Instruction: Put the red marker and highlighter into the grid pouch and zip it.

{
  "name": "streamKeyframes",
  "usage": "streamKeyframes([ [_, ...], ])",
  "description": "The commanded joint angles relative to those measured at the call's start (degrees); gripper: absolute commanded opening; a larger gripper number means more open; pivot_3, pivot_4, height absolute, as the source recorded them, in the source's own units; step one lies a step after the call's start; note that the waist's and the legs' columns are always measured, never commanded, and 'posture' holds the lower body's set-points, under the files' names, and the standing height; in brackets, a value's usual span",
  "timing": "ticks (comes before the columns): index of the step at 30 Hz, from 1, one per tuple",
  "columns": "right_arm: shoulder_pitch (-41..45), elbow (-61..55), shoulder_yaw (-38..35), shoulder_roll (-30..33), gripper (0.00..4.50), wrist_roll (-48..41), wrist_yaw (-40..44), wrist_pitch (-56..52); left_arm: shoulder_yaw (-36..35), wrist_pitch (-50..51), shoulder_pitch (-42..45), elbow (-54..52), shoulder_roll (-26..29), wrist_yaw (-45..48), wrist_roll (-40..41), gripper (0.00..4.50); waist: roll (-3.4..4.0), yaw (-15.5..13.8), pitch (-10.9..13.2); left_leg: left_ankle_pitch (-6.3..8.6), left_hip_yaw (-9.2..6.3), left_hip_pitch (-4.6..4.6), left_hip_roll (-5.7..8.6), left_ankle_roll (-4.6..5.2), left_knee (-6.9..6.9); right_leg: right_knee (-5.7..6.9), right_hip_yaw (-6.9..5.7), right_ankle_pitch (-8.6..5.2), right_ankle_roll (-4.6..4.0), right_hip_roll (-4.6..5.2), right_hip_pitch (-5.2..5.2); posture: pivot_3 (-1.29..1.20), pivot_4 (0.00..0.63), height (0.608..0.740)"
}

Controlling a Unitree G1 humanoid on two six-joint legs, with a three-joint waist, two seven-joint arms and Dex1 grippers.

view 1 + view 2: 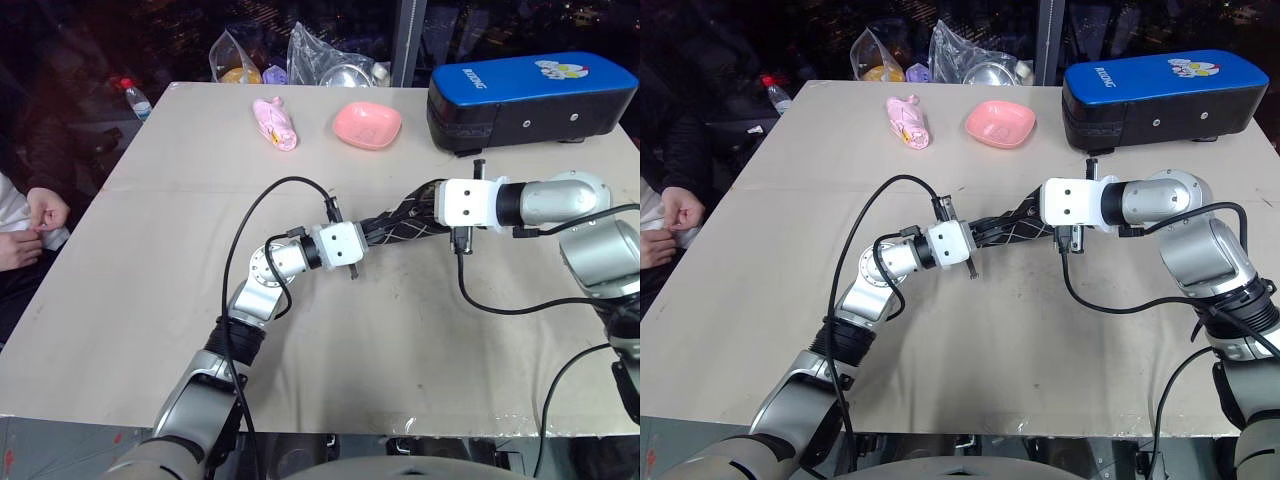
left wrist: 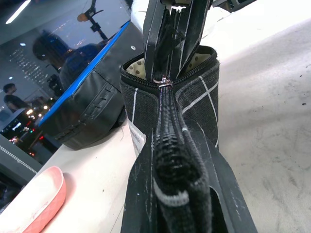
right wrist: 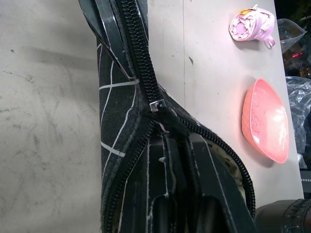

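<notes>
The grid pouch (image 1: 402,221), black with white lines, is held off the table between my two grippers. My left gripper (image 1: 376,232) is shut on the pouch's near end (image 2: 170,194). My right gripper (image 1: 428,206) comes in from the other side, its fingers (image 2: 160,34) shut at the zipper pull (image 2: 165,80). The zipper is closed from my left gripper up to the pull (image 3: 154,105). Past the pull the mouth gapes and shows the speckled lining (image 2: 134,66). The red marker and the highlighter are hidden from view.
A big blue-and-black case (image 1: 530,95) stands at the far right of the table. A pink dish (image 1: 367,124) and a pink bundle (image 1: 275,123) lie towards the far edge, with plastic bags (image 1: 330,60) behind them. A person's hands (image 1: 30,225) rest at the left.
</notes>
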State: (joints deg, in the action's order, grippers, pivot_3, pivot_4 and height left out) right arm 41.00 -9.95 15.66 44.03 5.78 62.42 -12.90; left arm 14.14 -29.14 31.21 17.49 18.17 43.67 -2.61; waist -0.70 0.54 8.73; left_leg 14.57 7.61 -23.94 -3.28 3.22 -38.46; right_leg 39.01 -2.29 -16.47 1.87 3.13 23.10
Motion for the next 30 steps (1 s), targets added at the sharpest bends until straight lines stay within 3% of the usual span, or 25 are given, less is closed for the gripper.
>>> streamKeyframes([
  [1,1.1,-1.1,-1.2,0.7,0.04,0.0,0.1,0.8,0.2,-0.8,0.8,-0.9,-0.2,-0.3,0.3,0.00,0.00,0.0,0.0,0.00,0.00,0.00,0.00,0.00,0.00,0.00,0.00,0.00,0.00,0.00,0.00,0.00,0.150,0.740],
  [15,-2.1,-7.2,-10.2,1.9,0.04,-0.8,-8.4,-9.0,0.0,-0.7,0.5,-0.5,0.2,-1.5,-0.5,0.00,0.00,-0.2,0.0,0.00,0.00,0.00,0.00,0.00,-0.01,0.01,0.01,0.00,0.00,0.01,0.00,0.00,0.150,0.740],
  [24,-4.8,-6.2,-17.4,3.6,0.04,3.8,-21.5,-14.1,-0.7,-0.7,1.4,1.2,0.9,-4.6,-2.9,0.00,0.00,-0.2,0.0,0.00,0.01,0.00,0.01,0.00,-0.01,0.02,0.01,0.00,0.00,0.00,0.00,0.00,0.150,0.740],
  [30,-7.6,1.1,-21.2,4.4,0.04,6.8,-30.4,-17.6,-0.8,-1.1,1.6,2.2,1.3,-6.1,-3.6,0.00,0.00,-0.3,0.0,0.00,0.03,0.00,0.01,0.00,-0.01,0.01,0.02,0.00,0.00,0.00,0.00,0.00,0.150,0.740],
])
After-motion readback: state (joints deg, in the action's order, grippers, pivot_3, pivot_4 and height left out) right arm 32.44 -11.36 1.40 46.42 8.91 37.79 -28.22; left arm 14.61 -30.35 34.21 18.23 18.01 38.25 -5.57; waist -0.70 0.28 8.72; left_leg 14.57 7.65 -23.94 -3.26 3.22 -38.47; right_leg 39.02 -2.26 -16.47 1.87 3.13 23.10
